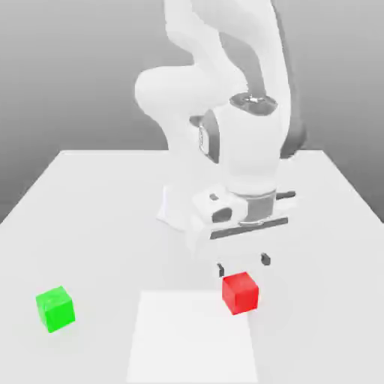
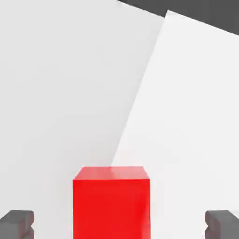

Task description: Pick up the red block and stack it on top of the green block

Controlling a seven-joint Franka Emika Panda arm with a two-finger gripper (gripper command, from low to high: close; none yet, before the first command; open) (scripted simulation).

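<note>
White sheet (image 1: 193,337): a pale rectangular patch lies flat on the table at the near edge of the exterior view; in the hand view its edge runs slantwise across the surface (image 2: 186,93).
Green block (image 1: 55,308): sits on the table toward the exterior view's left, near the front, well apart from the sheet's edge and from the arm.
Red block (image 1: 241,292): rests upright on the table at the far corner of the sheet on the exterior view's right side, well apart from the green block; in the hand view (image 2: 111,200) it stands squarely between the two fingertips.
Gripper (image 1: 242,263): hangs just above the red block, pointing down, its fingers spread wide and touching nothing; in the hand view one dark fingertip (image 2: 17,223) shows on each side of the block with clear space between pad and block.
Arm (image 1: 225,112): a white folded body rises behind the gripper, bending down over the middle of the table.
Table (image 1: 97,210): light grey, flat, stretching back to a grey backdrop.
</note>
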